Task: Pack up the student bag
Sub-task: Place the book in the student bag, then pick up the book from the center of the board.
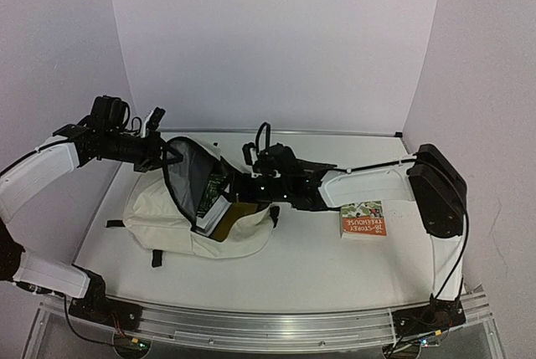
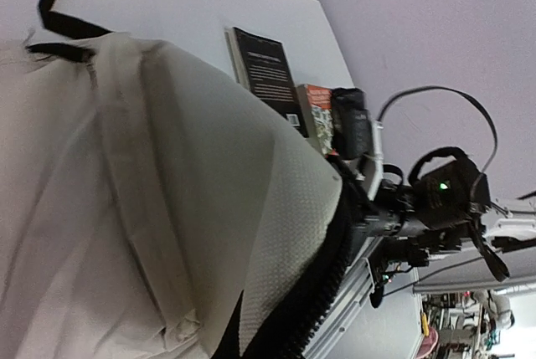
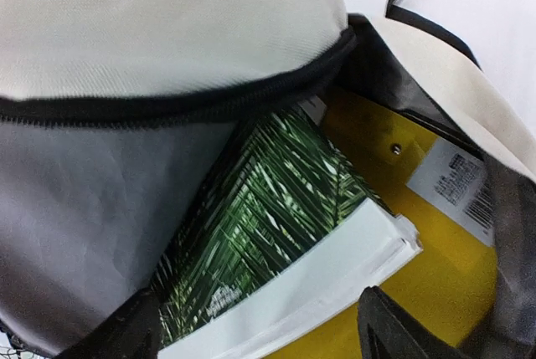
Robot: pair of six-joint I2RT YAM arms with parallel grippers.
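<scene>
Since the student bag (image 1: 167, 217), lying on the table (image 1: 335, 263), looks soft and floppy, its zipper rim (image 3: 167, 106) seems the best hold: the left pincer (image 1: 163, 154) pinches it; the right pincer (image 3: 255, 317), spread, flanks a book (image 3: 268, 208) inside.

a green palm-leaf book (image 3: 268, 208) lies tilted over a yellow folder (image 3: 394, 233), which bears a white barcode label (image 3: 456, 179) near one edge. a red-and-white paperback (image 1: 363, 218) (the word "treehouse" reads on its cover) lies flat on the white table (image 1: 318, 267), well apart from both
</scene>
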